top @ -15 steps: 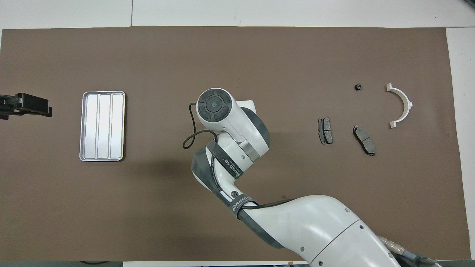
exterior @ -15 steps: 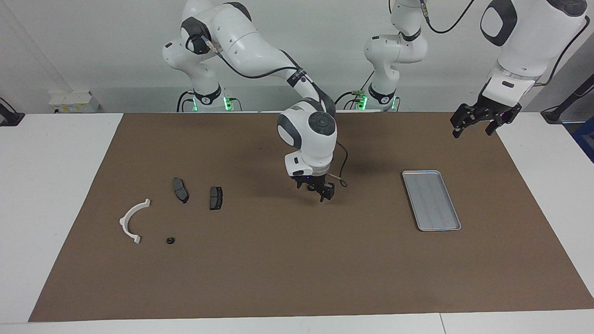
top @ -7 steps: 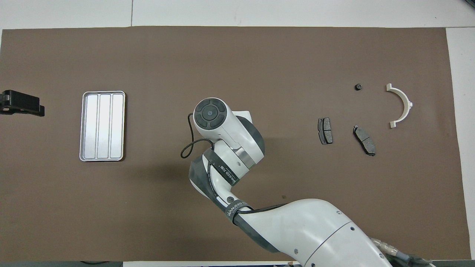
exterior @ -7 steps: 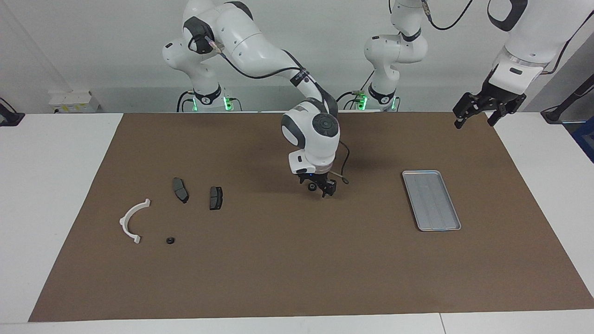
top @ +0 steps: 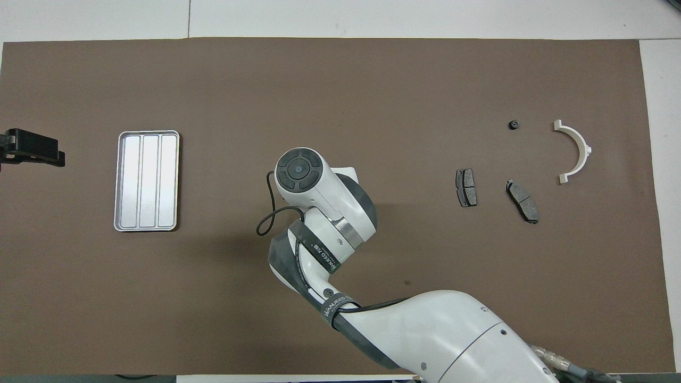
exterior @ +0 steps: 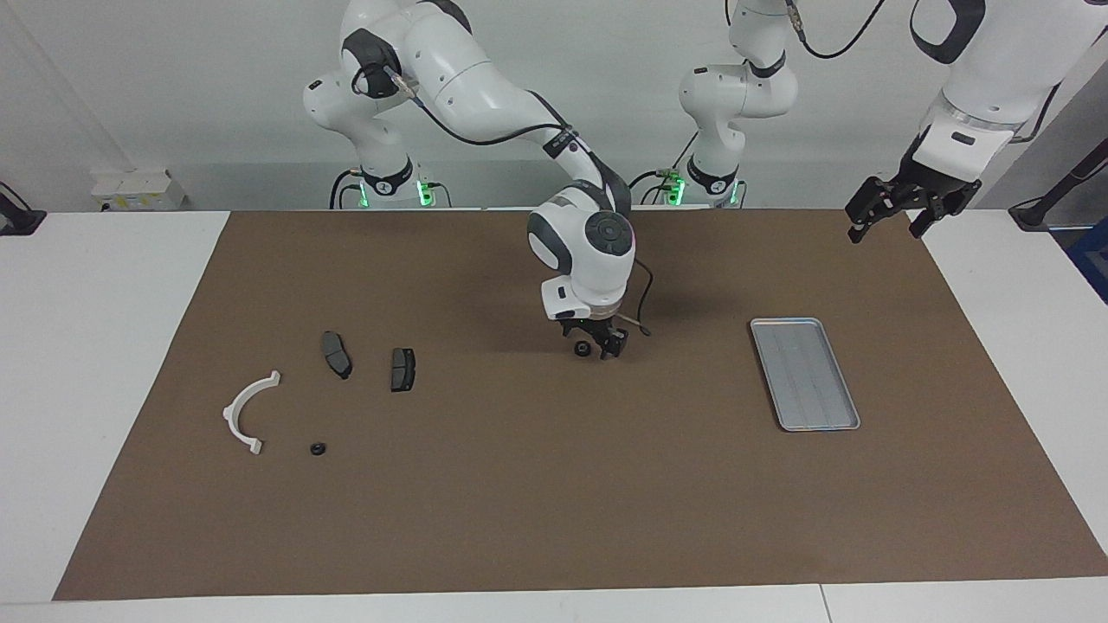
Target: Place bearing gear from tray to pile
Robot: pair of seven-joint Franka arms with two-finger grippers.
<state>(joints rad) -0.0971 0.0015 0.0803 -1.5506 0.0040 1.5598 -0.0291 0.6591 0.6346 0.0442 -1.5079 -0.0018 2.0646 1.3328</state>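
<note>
The right gripper (exterior: 597, 346) hung low over the bare brown mat (exterior: 519, 484) at the middle of the table, between the tray and the pile. From overhead it was wholly hidden under its own white wrist. In the facing view a small dark round shape sat at its fingertips. Whether that was part of the gripper or something held could not be made out, but the fingers were still nearly wide open. The left gripper (exterior: 887, 227) waited raised over the mat's edge at the left arm's end, fingers spread apart and holding nothing; the overhead view cut it off at the frame's edge (top: 32, 151). The shallow silver-grey ribbed metal tray (exterior: 805, 372) (top: 147, 181) lay toward the left arm's end, its floor bare. Toward the right arm's end lay the pile: two dark grey brake pads (exterior: 337, 354) (exterior: 402, 369) (top: 466, 187) (top: 522, 200) and a white plastic half-ring bracket (exterior: 234, 405) (top: 587, 150). A small black ring-shaped bearing gear (exterior: 318, 449) (top: 513, 125) rested on the mat just beside the bracket, farther from the robots than the pads.
</note>
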